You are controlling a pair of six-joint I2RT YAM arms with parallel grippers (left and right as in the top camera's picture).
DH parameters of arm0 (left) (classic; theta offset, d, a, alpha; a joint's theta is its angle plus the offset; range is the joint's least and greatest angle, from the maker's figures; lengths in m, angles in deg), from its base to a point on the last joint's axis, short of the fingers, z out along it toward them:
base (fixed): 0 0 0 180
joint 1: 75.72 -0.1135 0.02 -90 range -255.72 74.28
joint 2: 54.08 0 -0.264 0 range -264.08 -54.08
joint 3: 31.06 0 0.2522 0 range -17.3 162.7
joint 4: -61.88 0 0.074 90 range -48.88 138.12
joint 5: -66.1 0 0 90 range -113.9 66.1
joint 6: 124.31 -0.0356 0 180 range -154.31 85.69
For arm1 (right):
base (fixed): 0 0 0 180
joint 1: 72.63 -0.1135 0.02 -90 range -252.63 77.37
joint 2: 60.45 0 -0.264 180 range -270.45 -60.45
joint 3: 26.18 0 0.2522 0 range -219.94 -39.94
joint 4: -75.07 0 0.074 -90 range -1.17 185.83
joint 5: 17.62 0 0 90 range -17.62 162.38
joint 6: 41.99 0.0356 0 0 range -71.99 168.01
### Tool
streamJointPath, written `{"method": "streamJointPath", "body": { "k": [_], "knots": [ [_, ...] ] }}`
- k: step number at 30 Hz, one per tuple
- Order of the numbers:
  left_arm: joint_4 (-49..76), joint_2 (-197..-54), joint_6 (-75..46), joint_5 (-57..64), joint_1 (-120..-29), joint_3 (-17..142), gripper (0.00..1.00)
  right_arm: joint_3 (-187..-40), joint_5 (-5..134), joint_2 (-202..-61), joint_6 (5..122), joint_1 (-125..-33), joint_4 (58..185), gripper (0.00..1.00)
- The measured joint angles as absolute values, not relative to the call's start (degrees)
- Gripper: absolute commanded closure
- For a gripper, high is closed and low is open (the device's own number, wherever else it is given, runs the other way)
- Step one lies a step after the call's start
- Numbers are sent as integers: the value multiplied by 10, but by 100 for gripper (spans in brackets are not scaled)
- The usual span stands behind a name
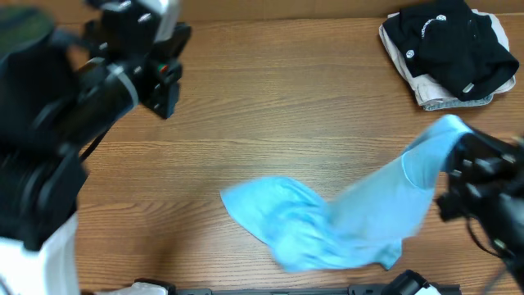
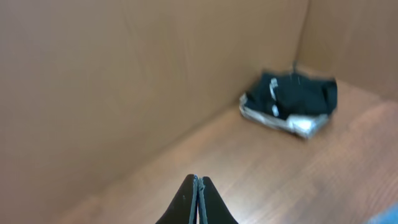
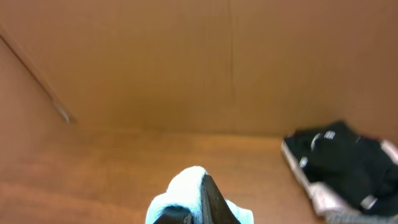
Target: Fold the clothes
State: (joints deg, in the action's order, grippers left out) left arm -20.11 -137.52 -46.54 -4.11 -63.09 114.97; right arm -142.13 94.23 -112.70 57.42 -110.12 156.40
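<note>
The clothes, a light sky-blue T-shirt (image 1: 344, 225), lie crumpled near the table's front edge, and one end is pulled up and to the right. My right gripper (image 1: 460, 146) is shut on that raised end. In the right wrist view, blue fabric (image 3: 186, 186) bulges between and around the dark fingers (image 3: 214, 199). My left gripper (image 1: 167, 105) hangs over the far left of the table, well away from the shirt. In the left wrist view its jaws (image 2: 198, 182) are pressed together with nothing between them.
A black garment with white round logos (image 1: 446, 41) lies on a pale folded garment (image 1: 434, 94) at the back right corner; the same black garment (image 2: 292, 99) (image 3: 342, 158) shows in both wrist views. Brown cardboard walls (image 3: 186, 62) enclose the wooden table (image 1: 270, 131).
</note>
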Motion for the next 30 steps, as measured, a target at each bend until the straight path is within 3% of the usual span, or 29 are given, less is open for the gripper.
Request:
{"method": "streamJointPath", "body": {
  "k": [9,21,30],
  "knots": [
    [-237,-1500,-470,-10,-633,1146,96,-1357,894,-1302,598,-1101,1514,96],
    [-178,-1511,-478,-126,-735,1144,96,-1351,687,-1551,600,-1109,1326,96],
    [-164,-1511,-459,-141,-803,1144,96,-1351,605,-1603,614,-1172,1222,96]
  ]
}}
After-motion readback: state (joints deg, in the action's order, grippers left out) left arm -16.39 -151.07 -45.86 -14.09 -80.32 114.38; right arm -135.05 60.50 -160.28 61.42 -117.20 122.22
